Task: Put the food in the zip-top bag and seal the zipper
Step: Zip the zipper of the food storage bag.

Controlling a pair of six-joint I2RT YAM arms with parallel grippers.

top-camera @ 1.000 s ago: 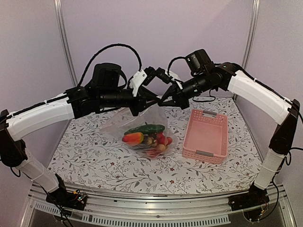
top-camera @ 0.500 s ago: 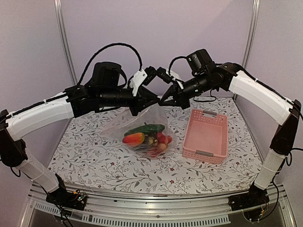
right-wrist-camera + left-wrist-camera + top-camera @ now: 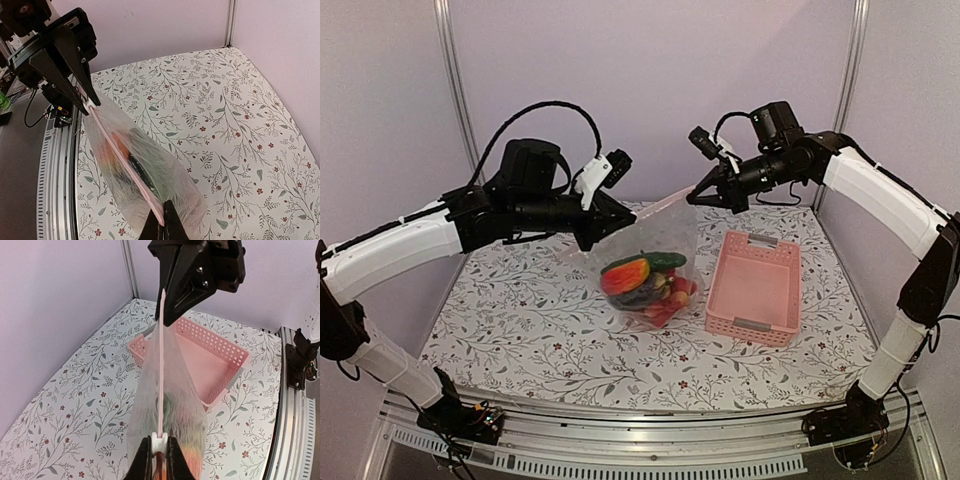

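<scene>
**Top, left-wrist and right-wrist views.** The clear zip-top bag hangs by its mouth edge between the two arms, above the floral-print surface. The left end effector is clamped partway along that edge. The right end effector is clamped on one end and sits at about the same height.

The zipper appears as a thin, pale pink strip drawn straight and taut from one pair of fingers to the other. In the left wrist view, the fingers are pressed together on the strip just below a small white piece seated on it. In the right wrist view, the strip runs directly into the closed fingertips. Whether the strip is pressed shut along its whole length cannot be told.

The toy food lies bunched in the bottom of the bag. It includes a red-orange pepper, a green cucumber lying across the top of the pile, and red fruits on the right side. Darker items beneath them are too blurred by the plastic to name. Whether the sagging bottom of the bag touches the surface cannot be told.

A pink slotted basket stands on the surface just to the right of the bag, apart from both arms.
</scene>
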